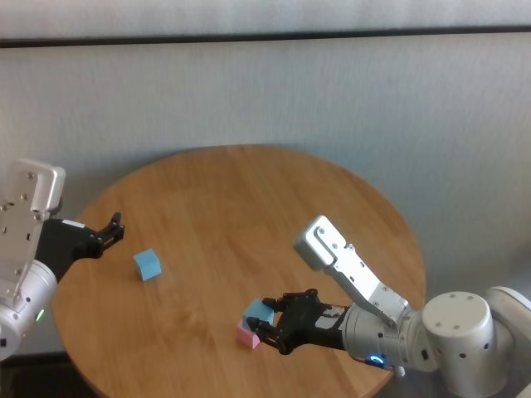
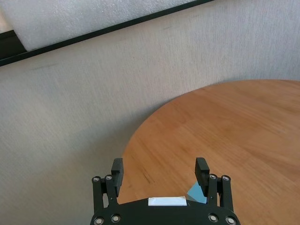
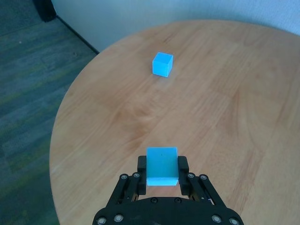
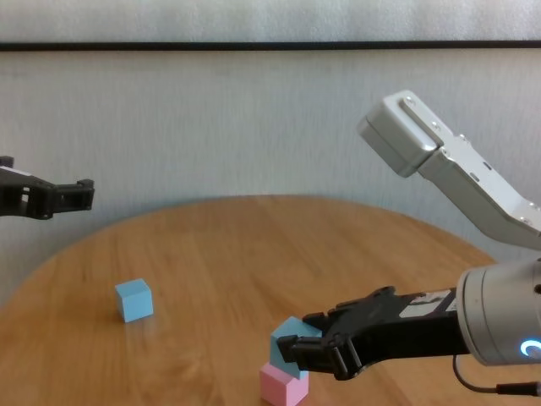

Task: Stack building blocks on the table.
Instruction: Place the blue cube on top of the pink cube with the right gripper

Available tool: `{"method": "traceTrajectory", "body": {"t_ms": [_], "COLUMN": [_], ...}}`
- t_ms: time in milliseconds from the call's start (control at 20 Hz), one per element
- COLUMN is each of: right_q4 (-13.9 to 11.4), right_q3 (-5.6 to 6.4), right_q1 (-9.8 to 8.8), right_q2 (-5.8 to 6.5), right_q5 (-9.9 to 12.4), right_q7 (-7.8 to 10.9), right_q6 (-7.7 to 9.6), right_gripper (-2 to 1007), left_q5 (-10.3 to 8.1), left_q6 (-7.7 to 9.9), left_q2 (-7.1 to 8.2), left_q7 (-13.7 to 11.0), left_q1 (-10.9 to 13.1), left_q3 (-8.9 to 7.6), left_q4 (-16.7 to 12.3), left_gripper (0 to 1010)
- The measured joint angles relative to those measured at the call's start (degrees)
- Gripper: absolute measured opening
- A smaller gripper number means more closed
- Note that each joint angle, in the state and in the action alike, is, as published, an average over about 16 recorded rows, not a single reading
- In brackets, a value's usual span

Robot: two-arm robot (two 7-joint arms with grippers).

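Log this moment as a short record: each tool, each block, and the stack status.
right tool: shut on a blue block, holding it on or just above the pink block
left tool: open, empty, at the table's left edge
other blue block: alone on the table, left of the stack
stack: contact between the two blocks cannot be told

I see the round wooden table (image 1: 249, 199). On it rest a light blue block (image 1: 148, 264) at its left and a pink block (image 1: 247, 335) near the front edge.
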Motion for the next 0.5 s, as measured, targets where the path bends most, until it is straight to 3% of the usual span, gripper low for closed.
{"method": "traceTrajectory", "body": {"t_ms": [500], "right_q4": [2.0], "right_q3": [-0.26], "right_q1": [1.2], "right_q2": [-0.99], "right_q5": [-1.1], "right_q7": [0.72], "right_q6": [0.02], "right_gripper": [367], "left_q5": [0.0], "left_q6": [0.0], "left_q2": [0.0], "left_q7": [0.0], "left_q1": [0.0], "left_q3": [0.0], "left_q4": [0.0], "left_gripper": [999]}}
